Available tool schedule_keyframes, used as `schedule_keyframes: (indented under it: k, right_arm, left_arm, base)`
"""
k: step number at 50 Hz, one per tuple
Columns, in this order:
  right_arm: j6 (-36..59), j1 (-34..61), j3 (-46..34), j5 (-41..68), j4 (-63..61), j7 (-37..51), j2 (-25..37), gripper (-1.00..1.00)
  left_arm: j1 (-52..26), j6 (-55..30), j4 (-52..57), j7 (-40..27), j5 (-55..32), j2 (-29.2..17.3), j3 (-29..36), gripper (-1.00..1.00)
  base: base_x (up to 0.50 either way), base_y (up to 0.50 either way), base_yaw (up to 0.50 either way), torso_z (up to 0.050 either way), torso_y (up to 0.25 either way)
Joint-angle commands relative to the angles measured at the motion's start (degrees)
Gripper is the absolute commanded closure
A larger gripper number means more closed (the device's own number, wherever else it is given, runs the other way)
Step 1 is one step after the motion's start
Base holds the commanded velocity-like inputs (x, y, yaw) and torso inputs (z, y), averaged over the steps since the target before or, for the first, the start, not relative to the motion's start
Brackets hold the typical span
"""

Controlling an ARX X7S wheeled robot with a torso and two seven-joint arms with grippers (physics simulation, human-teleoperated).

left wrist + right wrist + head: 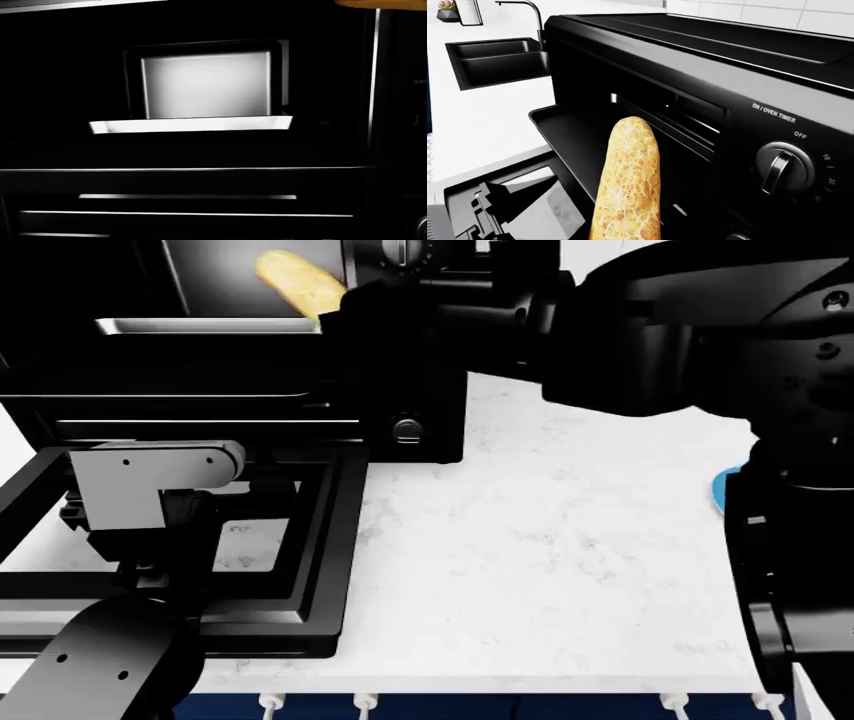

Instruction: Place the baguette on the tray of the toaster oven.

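Note:
The golden, bumpy baguette (627, 185) runs out from my right gripper (358, 312), which is shut on it, though the fingers are hidden. Its tip (287, 275) hangs just above the right end of the tray (207, 327), at the mouth of the black toaster oven (407, 390). The left wrist view looks straight in: the tray (190, 125) sticks out of the dark cavity, and a sliver of baguette (380, 4) shows at the corner. My left gripper (160, 455) hovers over the dropped door (314, 570); its jaws are too dark to read.
The oven's timer knob (784, 167) sits right of the cavity. A blue plate (727, 490) peeks out behind my right arm on the white marble counter (534, 560). A black sink (497, 60) with a tap lies beyond the oven.

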Motion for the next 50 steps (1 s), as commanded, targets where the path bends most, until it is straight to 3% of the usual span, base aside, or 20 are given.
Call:
schedule_keyframes:
  k: [1,16,38,46,50]
  right_arm:
    - [-3.61,2.95,-3.31,-5.97,4.39,-7.83,-3.08,1.00]
    - [-11.87,5.88,-11.29,-13.48,16.82,-20.89,-8.08,1.00]
    - [-20.84,8.97,-18.78,-18.47,29.46,-30.11,-13.78,1.00]
    - [-30.64,14.00,-32.22,-8.37,37.71,-31.41,-14.13,1.00]
    - [-38.00,17.32,-44.29,0.97,41.70,-31.61,-14.17,1.00]
  left_arm:
    - [3.45,-2.14,-2.83,2.00,-2.23,0.97,-0.70,-1.00]
    - [4.16,-1.39,-2.90,2.04,-2.78,0.69,-0.85,-1.00]
    - [4.99,0.01,-3.95,2.02,-3.03,0.37,-0.47,-1.00]
    - [5.13,-0.14,-3.80,1.89,-3.33,0.22,-0.35,-1.00]
    - [5.36,-0.30,-3.47,1.80,-3.58,0.27,-0.17,-1.00]
  base:
    - [0.00,0.00,0.00,-0.010,0.000]
    - [0.00,0.00,0.00,-0.003,0.000]
    - [0.00,0.00,0.00,-0.003,0.000]
    - [0.00,0.00,0.00,-0.003,0.000]
    - [0.00,0.00,0.00,-0.005,0.000]
